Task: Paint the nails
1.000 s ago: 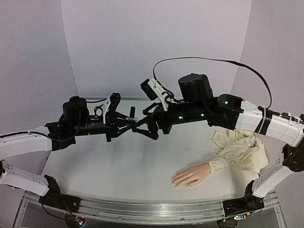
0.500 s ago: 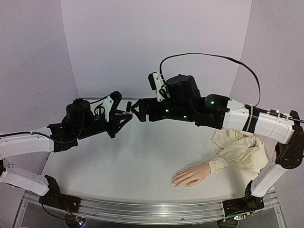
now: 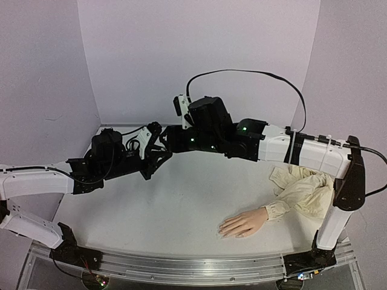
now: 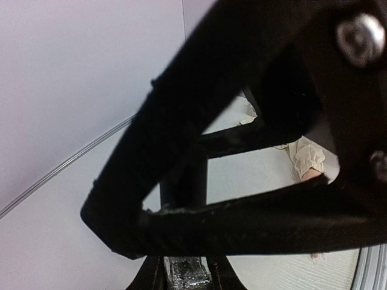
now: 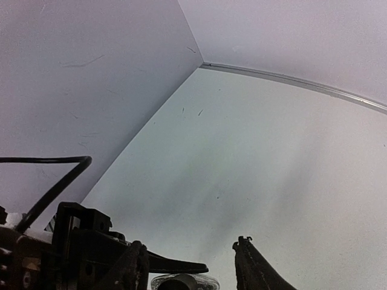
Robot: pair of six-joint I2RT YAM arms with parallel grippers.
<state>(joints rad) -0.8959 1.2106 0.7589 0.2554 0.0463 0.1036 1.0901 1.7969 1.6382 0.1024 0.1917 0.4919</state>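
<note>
Left gripper jaws are clamped on the polish bottle. Right gripper jaws stand apart astride its top, at eleven o'clock over the table. The nails tip the mannequin hand, which lies flat at five o'clock, well apart from both grippers.

White table, mostly bare. Hand lies flat on it at lower right of the top view, fingers pointing left. Its crumpled cream sleeve is heaped at right.

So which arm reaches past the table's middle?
The white-and-black right arm: its gripper faces the left gripper over the table's left half; the left arm doesn't cross.
</note>
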